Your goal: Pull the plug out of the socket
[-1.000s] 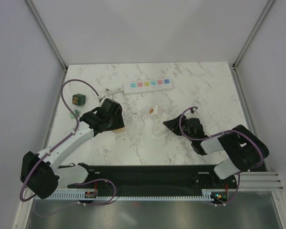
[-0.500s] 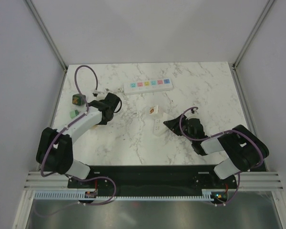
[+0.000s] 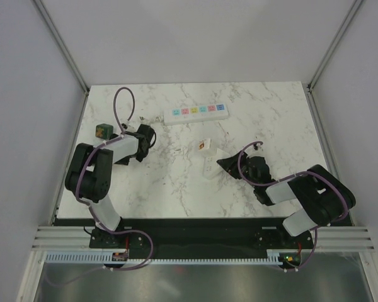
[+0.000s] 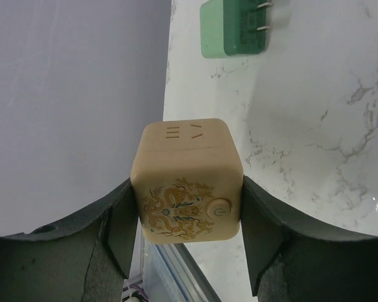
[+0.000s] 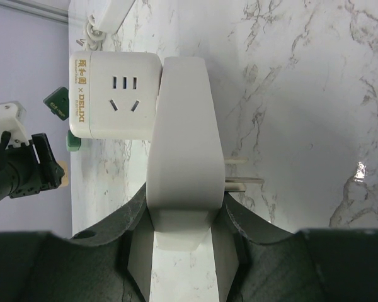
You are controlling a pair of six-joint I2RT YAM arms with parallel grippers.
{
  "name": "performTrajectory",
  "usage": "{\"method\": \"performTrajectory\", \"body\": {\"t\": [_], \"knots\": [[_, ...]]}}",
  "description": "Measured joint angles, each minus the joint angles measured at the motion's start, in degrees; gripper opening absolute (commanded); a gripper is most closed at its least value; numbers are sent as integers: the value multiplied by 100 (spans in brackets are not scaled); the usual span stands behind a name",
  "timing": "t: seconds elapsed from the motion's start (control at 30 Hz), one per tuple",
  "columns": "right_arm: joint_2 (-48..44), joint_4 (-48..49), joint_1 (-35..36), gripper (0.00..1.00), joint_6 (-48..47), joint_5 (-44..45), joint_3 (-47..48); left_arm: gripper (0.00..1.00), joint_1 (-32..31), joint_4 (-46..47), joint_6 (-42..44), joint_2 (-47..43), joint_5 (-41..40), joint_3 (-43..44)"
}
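Calls for firm, square grips: left jaws clamped on tan cube (image 4: 188, 182), right jaws on white block (image 5: 179, 157); plug (image 3: 102, 131) upper left, off socket (image 3: 196, 112).

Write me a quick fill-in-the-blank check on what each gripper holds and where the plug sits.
1. The left gripper is shut on a beige cube printed with a ____.
2. The right gripper is shut on a white plug whose two metal ____ are bare.
3. The dark green plug lies apart from the power strip, where ____ of the outlets is occupied.
Missing words: dragon; prongs; none.
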Motion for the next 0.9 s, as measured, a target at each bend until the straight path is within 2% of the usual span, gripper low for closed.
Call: {"method": "performTrajectory", "body": {"t": [0.2,0.27,0.3,0.33,0.37,0.43,0.57,0.6,0.73,0.9], "knots": [[0,33,-15,0,9,0,-24,2,243,170,98,468,-118,7],[0,39,-17,0,11,0,-28,6,310,192,101,549,-118,7],[0,39,-15,0,9,0,-28,24,339,203,101,557,-118,7],[0,39,-17,0,11,0,-28,36,365,212,98,557,-118,9],[0,39,-17,0,9,0,-28,46,396,219,98,557,-116,15],[0,39,-17,0,11,0,-28,59,435,236,98,560,-105,20],[0,39,-17,0,9,0,-28,70,483,238,96,564,-28,22],[0,39,-15,0,9,0,-28,77,492,238,96,570,2,28],[0,39,-17,0,9,0,-28,98,503,238,94,575,57,48],[0,50,-17,0,11,0,-35,100,518,236,92,566,210,52]]}}
